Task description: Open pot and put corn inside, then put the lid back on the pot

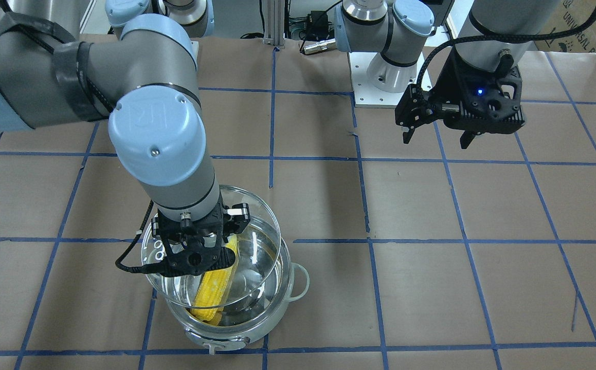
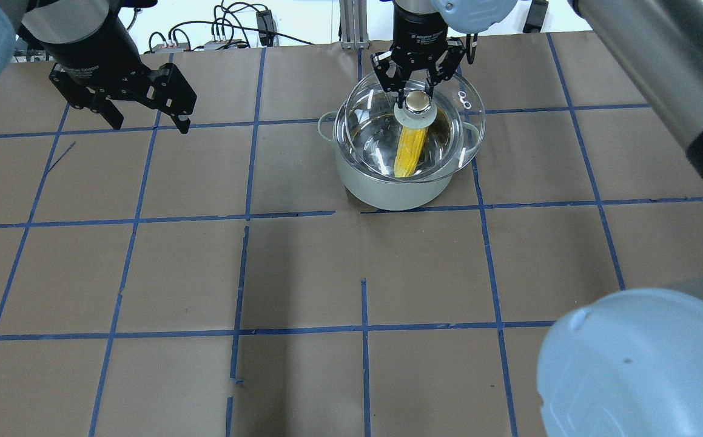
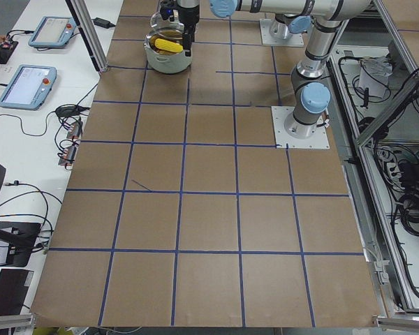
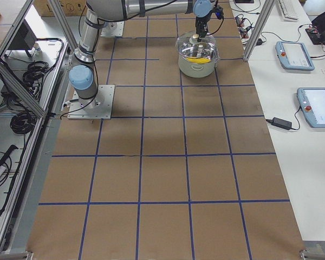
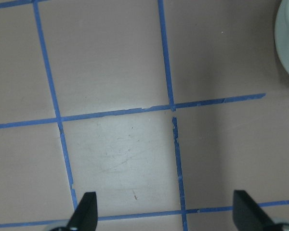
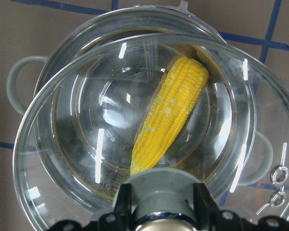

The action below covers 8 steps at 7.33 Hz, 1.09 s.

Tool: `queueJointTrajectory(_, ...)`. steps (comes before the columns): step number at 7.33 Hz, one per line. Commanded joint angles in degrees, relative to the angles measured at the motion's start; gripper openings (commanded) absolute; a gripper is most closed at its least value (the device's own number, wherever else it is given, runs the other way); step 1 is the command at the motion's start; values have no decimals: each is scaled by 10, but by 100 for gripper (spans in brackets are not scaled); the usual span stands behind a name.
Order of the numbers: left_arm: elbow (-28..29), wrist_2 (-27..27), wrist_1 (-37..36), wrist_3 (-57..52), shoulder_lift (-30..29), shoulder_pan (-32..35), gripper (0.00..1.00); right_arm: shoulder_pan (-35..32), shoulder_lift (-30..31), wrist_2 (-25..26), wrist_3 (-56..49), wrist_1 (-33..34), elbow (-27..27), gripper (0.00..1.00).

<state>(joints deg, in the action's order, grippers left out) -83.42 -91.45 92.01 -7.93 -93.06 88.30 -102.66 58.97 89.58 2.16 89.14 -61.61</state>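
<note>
"Where's the corn (image 6: pixel 171 115)?"

"Lying inside the pot (image 2: pixel 387 189) on the tabletop (image 2: pixel 302 267). The right pincer (image 2: pixel 417 101) is clamped on the lid (image 2: pixel 445 124) by its knob, and the lid hangs just above the pot, off-centre."

"So?"

"I'd square it over the pot, keep it level, lower it gently, then let go. The left pincer (image 2: pixel 150 124) hangs wide open, empty, well apart."
</note>
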Motion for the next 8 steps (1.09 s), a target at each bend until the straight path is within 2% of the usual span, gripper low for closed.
queueJointTrajectory(1,30,0,3,-4,-12,-4,100,-3,-42,-11,1,-6,33,21)
queueJointTrajectory(3,27,13,12,-2,-1,-4,100,-3,-55,-11,1,-6,47,21)
queueJointTrajectory(5,34,14,60,-2,4,-37,100,-3,-66,-11,1,-19,68,21)
queueJointTrajectory(8,26,7,62,2,3,-27,100,-4,-75,-13,0,-24,68,21)
